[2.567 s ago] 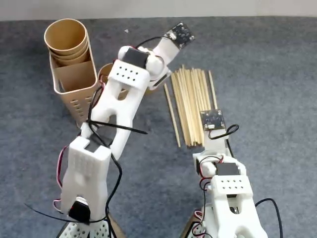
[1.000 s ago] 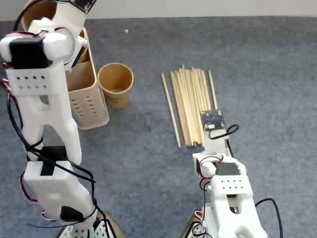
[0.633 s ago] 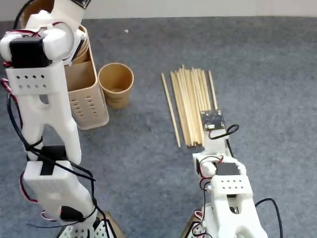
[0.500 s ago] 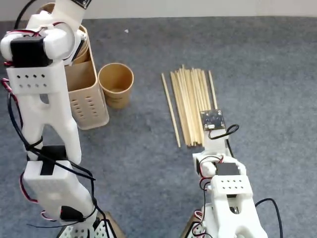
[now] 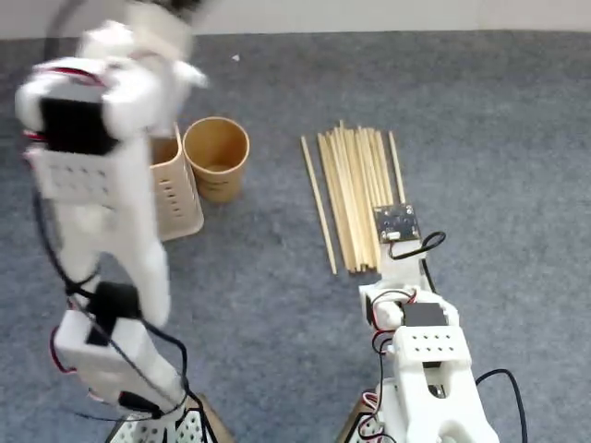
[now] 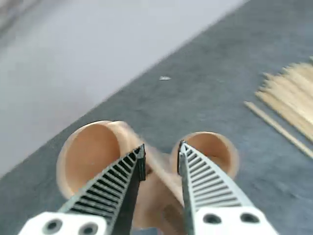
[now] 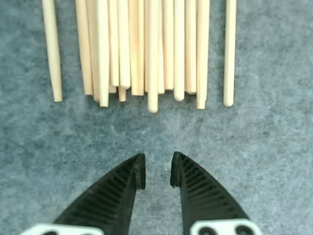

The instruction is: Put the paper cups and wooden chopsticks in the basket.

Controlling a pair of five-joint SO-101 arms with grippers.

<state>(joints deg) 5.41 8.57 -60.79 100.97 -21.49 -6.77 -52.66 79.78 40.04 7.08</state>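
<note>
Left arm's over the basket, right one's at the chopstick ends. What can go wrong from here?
1. The loose paper cup stands close beside the basket. The left gripper, open above both, may clip the basket wall or tip the cup on a descent.
2. The wooden chopsticks lie flat and packed together. The right gripper, open only narrowly at their ends, may scatter them or lift several at once.

My blurred left arm (image 5: 92, 148) hides most of the basket (image 5: 181, 196); past my right claw (image 7: 157, 162), chopsticks (image 7: 146, 49) run off-frame.
</note>
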